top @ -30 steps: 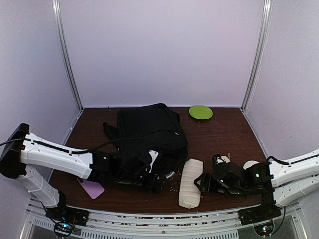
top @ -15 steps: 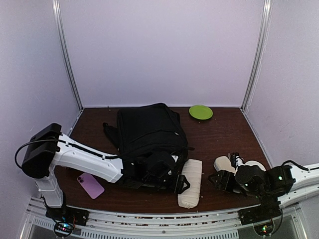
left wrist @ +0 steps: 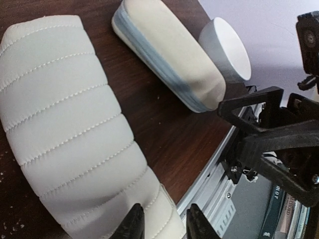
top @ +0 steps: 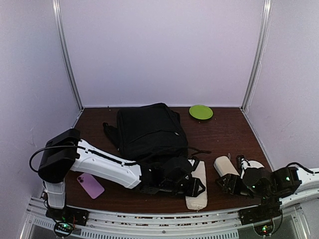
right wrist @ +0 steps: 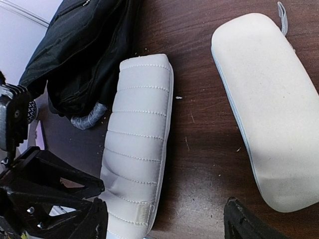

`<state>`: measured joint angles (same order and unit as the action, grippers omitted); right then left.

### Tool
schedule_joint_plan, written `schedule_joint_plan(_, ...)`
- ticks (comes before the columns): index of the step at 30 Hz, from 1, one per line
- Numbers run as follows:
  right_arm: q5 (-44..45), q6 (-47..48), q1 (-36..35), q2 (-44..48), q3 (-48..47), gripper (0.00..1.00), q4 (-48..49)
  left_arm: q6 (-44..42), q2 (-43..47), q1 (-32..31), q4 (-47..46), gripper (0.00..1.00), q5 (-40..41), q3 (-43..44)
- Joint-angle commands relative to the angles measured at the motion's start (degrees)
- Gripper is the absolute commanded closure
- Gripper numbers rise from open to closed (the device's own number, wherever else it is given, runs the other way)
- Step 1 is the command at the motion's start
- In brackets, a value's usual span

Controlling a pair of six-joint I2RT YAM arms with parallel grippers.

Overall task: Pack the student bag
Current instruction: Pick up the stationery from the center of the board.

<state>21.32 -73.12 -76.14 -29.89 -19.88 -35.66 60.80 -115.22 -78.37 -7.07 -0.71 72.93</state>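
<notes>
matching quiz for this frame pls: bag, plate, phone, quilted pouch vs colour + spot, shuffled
Things:
1. student bag
2. plate
3. phone
4. quilted pouch

Colour and spot:
A. purple, front left, lying flat
B. white, front centre, just right of the bag's near end
C. black, centre, reaching toward the back
D. green, back right

Pairs: 1-C, 2-D, 3-A, 4-B
</notes>
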Motion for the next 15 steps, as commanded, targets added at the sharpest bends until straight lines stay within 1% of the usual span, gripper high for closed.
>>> schedule_joint_plan(1, -1.83, 2.79, -0.21, -0.37, -0.89, 0.20, -1.56, -2.66, 1.22, -0.99, -4.38, 0.68, 0.38, 1.73)
schedule_joint_plan(3, -3.63, 4.10, -0.21, -2.19, -0.92, 0.19, 0.00, -4.05, 4.47, -1.52, -1.96, 0.66, 2.91, 0.51)
schedule_joint_plan(5, -6.00, 5.58, -0.19, -5.38, -1.19, 0.18, 2.29, -4.78, 9.15, -2.12, 0.06, 0.63, 6.62, -3.12)
schedule_joint_plan(8, -8.60, 6.77, -1.05, -11.55, -3.19, 0.16, 4.69, -5.77, 17.90, -3.24, 4.17, 0.52, 13.85, -8.22)
schedule_joint_plan(12, -6.78, 6.12, -4.04, -21.21, -8.16, 0.12, 4.68, -5.73, 26.55, -4.47, 11.94, 0.37, 23.16, -13.24)
schedule_joint_plan(15, -5.04, 4.93, -6.24, -27.63, -11.99, 0.10, 4.78, -4.91, 31.30, -5.17, 16.45, 0.30, 28.78, -16.48)
